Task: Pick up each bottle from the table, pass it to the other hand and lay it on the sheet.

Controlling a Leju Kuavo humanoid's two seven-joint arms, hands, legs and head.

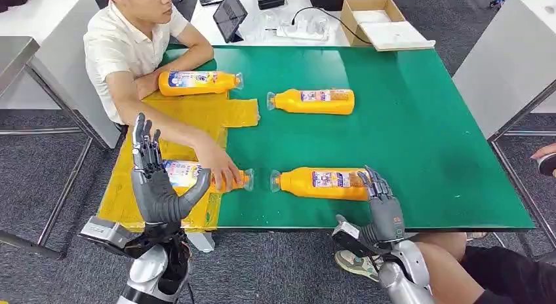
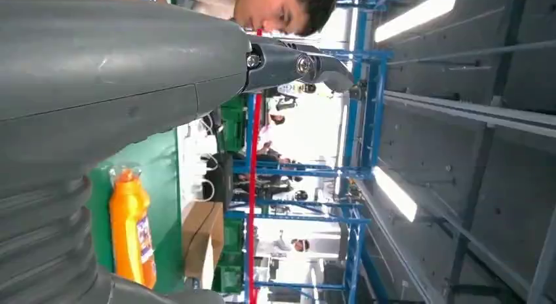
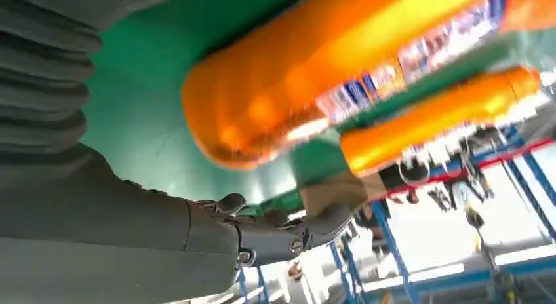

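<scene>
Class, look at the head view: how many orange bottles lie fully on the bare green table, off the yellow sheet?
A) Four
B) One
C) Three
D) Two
D: the far bottle and the near bottle lie on bare green table; the other two rest on the yellow sheet.

left hand (image 1: 154, 179) raised, spread, right hand (image 1: 382, 206) low

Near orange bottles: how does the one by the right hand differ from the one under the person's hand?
The orange plastic bottle by the right hand lies on bare green table; the orange bottle under the person's hand lies on the yellow sheet. Their caps point opposite ways. Both lie flat.
</scene>
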